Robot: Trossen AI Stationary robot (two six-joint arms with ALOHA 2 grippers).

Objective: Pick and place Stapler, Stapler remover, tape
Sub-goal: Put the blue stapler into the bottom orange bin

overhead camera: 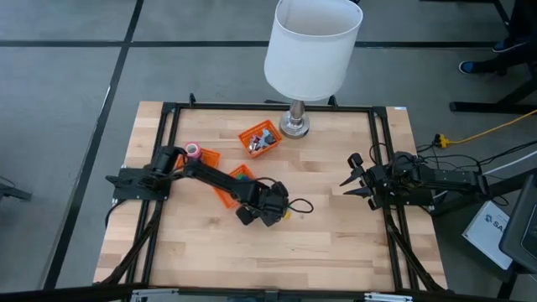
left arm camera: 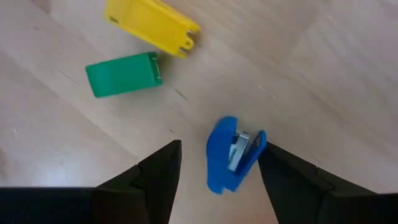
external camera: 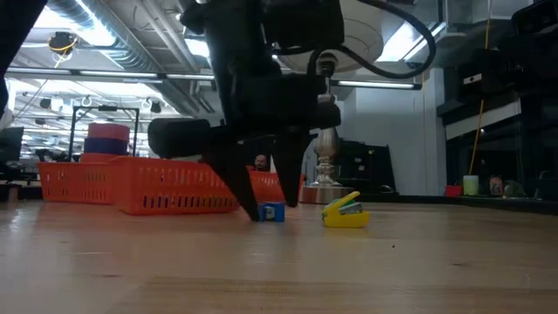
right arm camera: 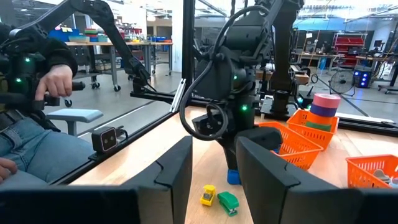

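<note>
Hovering low over the middle of the wooden surface (overhead camera: 336, 226), our left gripper (left arm camera: 217, 163) has its fingers released and standing on both sides of the small blue tool (left arm camera: 231, 155), not yet touching it. To do this step well, we think we should centre the blue tool between the fingers, lower until the tips are almost at the wood, and then close on its long sides. A green stapler (left arm camera: 123, 74) and a yellow stapler (left arm camera: 152, 26) lie just beside; we must not push them. Our right gripper (overhead camera: 351, 179) waits open near the right edge. From above, our own arm hides the blue tool. The tape rolls (right arm camera: 324, 106) sit on an orange basket (right arm camera: 314, 124); which thing is the stapler remover we cannot make out.
</note>
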